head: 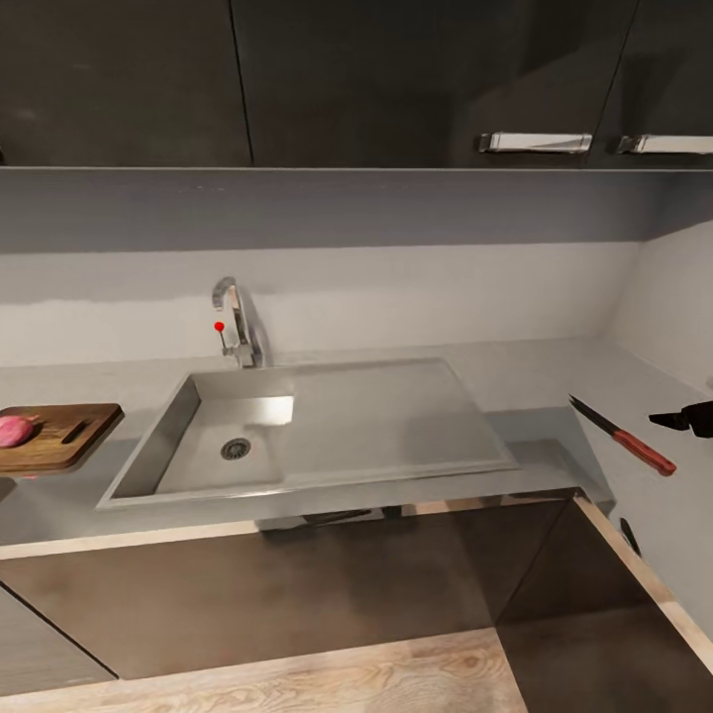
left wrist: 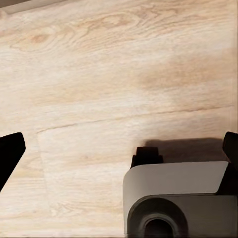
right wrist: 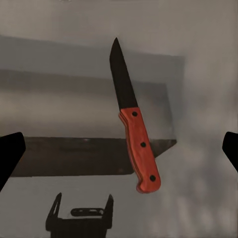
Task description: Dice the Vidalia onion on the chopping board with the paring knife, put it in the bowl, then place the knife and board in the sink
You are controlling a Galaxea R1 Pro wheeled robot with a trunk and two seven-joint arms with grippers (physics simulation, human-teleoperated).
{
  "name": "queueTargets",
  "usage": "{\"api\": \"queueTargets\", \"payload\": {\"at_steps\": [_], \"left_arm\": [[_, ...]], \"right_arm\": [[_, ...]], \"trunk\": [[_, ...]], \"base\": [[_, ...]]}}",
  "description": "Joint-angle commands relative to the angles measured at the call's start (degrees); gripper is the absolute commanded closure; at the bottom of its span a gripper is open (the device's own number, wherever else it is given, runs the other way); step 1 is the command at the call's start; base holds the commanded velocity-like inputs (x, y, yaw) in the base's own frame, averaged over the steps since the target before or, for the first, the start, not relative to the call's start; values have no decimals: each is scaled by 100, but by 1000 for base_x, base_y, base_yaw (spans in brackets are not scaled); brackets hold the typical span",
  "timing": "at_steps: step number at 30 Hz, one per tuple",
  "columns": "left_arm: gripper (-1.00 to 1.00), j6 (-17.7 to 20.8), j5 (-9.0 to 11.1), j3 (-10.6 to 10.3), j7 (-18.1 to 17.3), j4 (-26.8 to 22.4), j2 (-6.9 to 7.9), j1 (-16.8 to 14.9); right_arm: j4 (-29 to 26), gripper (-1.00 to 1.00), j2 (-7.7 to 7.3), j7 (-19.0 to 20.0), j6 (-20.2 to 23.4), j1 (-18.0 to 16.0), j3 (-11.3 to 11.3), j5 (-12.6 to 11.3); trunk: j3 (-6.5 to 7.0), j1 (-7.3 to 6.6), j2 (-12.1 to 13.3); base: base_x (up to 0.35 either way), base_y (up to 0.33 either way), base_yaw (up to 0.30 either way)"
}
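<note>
Paring knife (head: 624, 437) lies at right of frame on the countertop (head: 555, 396), right claw (right wrist: 119, 144) spread above it. Recommend centring over the red handle, then lowering squarely before closing.

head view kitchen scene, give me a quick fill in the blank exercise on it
1. The pink onion lies on the dark brown wooden ____.
2. The knife on the grey metal countertop has a ____ handle.
3. The rectangular steel sink has its round drain on the robot's ____ side.

Missing words: chopping board; red; left
</note>
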Motion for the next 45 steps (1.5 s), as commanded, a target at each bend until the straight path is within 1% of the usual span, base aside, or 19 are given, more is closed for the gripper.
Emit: {"api": "queueTargets", "payload": {"at_steps": [1, 8, 15, 28, 31, 38, 41, 42, 45], "left_arm": [[-100, 26, 12, -45, 22, 24, -11, -10], [-100, 162, 26, -35, 23, 21, -45, -10], [-100, 407, 26, -34, 16, 22, -53, -10], [-100, 445, 25, -34, 15, 20, -53, -10], [-100, 445, 28, -34, 16, 15, -55, -10], [-100, 451, 25, -34, 23, 14, -61, -10], [-100, 489, 23, -34, 18, 14, -67, -10], [-100, 581, 22, -34, 14, 14, -69, -10], [-100, 648, 22, -34, 9, 14, -70, -10]], "right_arm": [[-1, -100, 1, 57, 13, -6, -10, 62], [3, -100, 1, 57, 12, -6, -10, 69], [8, -100, 1, 53, 12, -6, -7, 70], [158, -100, 14, 49, 8, -6, -4, 71], [161, -100, 68, 24, 12, -6, 10, 62], [181, -100, 110, 11, 4, -6, 16, 53], [319, -100, 150, 9, -6, -9, 16, 52], [474, -100, 168, 12, -16, -9, 16, 52], [547, -100, 187, 15, -21, -7, 16, 45]], "trunk": [[-6, 1, -4], [-7, 1, -4], [119, -153, 277], [352, -438, 798], [406, -504, 919], [532, -658, 1199], [586, -724, 1320], [604, -746, 1360], [657, -812, 1480]], "base": [[49, 0, 0], [14, 0, 0], [1, 0, 0], [0, 0, 0], [0, 0, 0], [0, 0, 0], [0, 0, 0], [0, 0, 0], [0, 0, 0]]}}
